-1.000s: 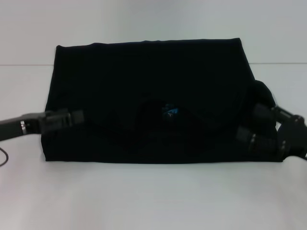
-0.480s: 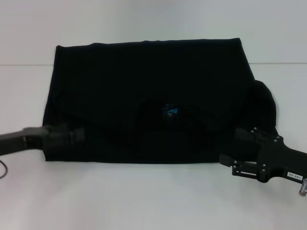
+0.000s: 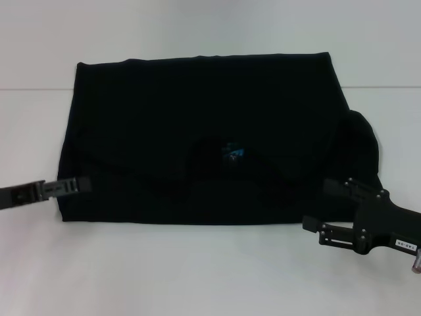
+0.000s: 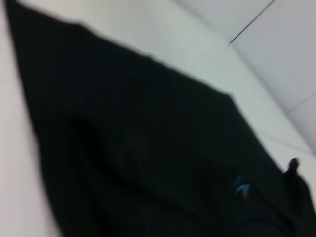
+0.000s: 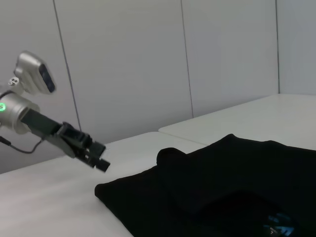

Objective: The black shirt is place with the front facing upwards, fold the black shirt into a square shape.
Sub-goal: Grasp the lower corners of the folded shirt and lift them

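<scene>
At the near left edge of the black shirt, the left gripper reaches in low from the side, its slim jaws wide open with no cloth visibly between them; the right wrist view shows them raised just off the shirt's corner. Off the near right corner, the right gripper hovers with its jaws spread apart, holding nothing. Between them the shirt lies folded into a wide rectangle on the white bench, a small blue neck tag showing near its middle and a rounded lump of fabric bulging at its right side.
</scene>
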